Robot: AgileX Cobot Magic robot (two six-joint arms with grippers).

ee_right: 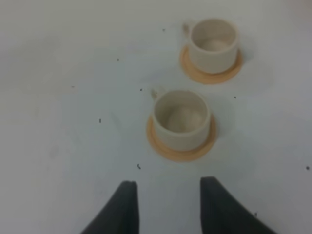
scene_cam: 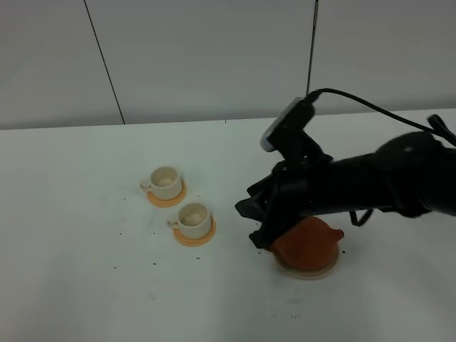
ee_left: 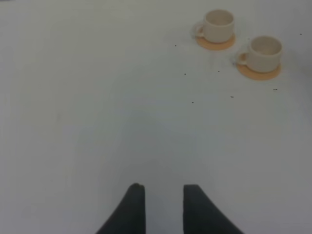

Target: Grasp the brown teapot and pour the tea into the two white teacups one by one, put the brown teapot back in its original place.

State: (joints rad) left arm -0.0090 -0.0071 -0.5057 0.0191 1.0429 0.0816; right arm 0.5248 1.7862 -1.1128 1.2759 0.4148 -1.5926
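With the right gripper (scene_cam: 253, 224) held parted and empty just left of the teapot (scene_cam: 308, 244) on its coaster (scene_cam: 308, 273), the handle is best approached slowly, so nothing is nudged.

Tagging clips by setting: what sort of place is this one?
Probably a lab test bench rather than a home: a bare white table, a plain panelled wall, and only a brown teapot, a far teacup and a near teacup as props.

Upright brown teapot (scene_cam: 308, 246) on coaster (scene_cam: 306, 272); teacups (scene_cam: 193, 219) alongside.
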